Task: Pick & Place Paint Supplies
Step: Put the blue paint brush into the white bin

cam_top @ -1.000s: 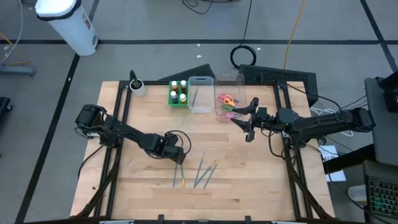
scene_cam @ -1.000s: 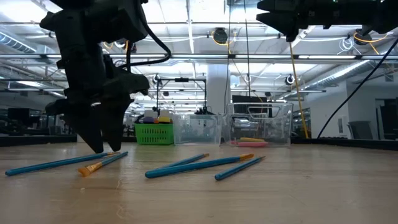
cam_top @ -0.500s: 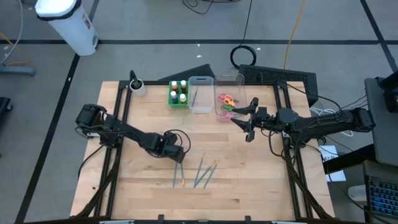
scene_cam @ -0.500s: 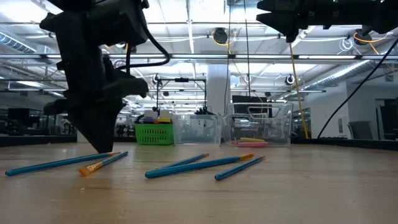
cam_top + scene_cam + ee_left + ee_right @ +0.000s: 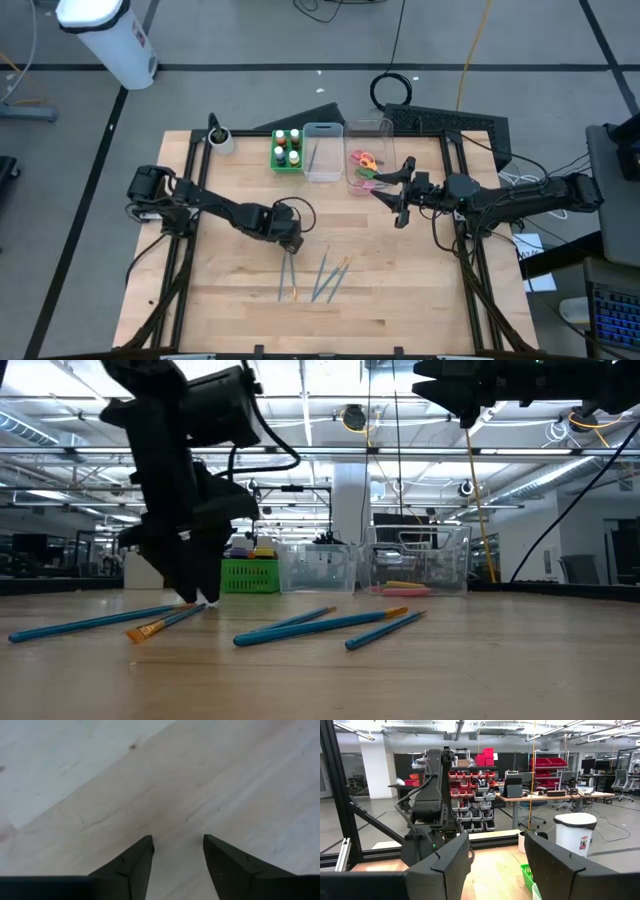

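Left gripper (image 5: 291, 243), fingers parted and empty, sits mid-table above the brushes (image 5: 322, 278) (bare wood around). Right gripper (image 5: 400, 195), seemingly open, hovers beside the bin (image 5: 384, 128) holding scissors (image 5: 364, 160).

The high camera looks straight down on the whole worktop (image 5: 240, 300) and both arms. The low camera sits at worktop height, facing the far room. The left wrist camera is close above bare wood; the right wrist camera faces across the room.
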### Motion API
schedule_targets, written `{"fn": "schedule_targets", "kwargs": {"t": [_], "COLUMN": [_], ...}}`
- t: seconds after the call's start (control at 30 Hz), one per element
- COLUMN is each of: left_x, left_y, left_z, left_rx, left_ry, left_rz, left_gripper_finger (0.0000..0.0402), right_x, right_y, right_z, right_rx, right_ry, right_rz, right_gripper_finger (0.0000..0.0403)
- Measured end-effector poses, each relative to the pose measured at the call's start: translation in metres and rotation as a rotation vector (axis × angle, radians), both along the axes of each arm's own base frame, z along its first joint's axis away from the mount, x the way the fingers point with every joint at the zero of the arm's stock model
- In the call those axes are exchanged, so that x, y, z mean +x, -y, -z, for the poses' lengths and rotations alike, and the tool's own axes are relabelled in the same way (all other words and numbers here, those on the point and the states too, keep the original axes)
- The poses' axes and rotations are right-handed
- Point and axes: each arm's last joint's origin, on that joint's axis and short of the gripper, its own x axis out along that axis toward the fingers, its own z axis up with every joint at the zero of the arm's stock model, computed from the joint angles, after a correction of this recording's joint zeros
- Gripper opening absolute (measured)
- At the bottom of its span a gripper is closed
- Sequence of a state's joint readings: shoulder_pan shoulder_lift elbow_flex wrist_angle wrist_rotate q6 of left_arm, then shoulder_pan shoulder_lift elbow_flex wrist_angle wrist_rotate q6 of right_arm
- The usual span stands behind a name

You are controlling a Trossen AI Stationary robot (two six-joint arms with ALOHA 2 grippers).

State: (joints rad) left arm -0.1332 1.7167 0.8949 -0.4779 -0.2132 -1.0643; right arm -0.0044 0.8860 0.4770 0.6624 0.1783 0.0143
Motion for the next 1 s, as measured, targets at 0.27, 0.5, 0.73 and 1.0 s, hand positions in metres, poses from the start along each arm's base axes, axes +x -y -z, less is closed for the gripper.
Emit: {"fn": "schedule_targets", "kwargs": {"t": [0.27,0.5,0.73,1.0], "left_x": [0.028,0.042,0.042,0.033], "left_y": [0.015,0.046,0.057,0.056], "left_z": [-0.049,-0.050,-0.032,-0.029], "left_rx": [0.042,0.076,0.071,0.038], "left_ry": [0.028,-0.054,-0.219,-0.288], "left_rz": [0.129,0.159,0.059,-0.031], "left_gripper_finger": [0.0191,0.0191,0.0191,0.0191], "right_x": [0.000,0.000,0.000,0.000], "right_y": [0.000,0.000,-0.004,-0.004], "right_z": [0.000,0.000,0.000,-0.001], "right_rx": [0.000,0.000,0.000,-0.001], "right_ry": [0.000,-0.003,0.000,0.005], "right_rz": [0.000,0.000,-0.020,-0.020], "right_gripper_finger": [0.0185,0.0185,0.0185,0.0185]}}
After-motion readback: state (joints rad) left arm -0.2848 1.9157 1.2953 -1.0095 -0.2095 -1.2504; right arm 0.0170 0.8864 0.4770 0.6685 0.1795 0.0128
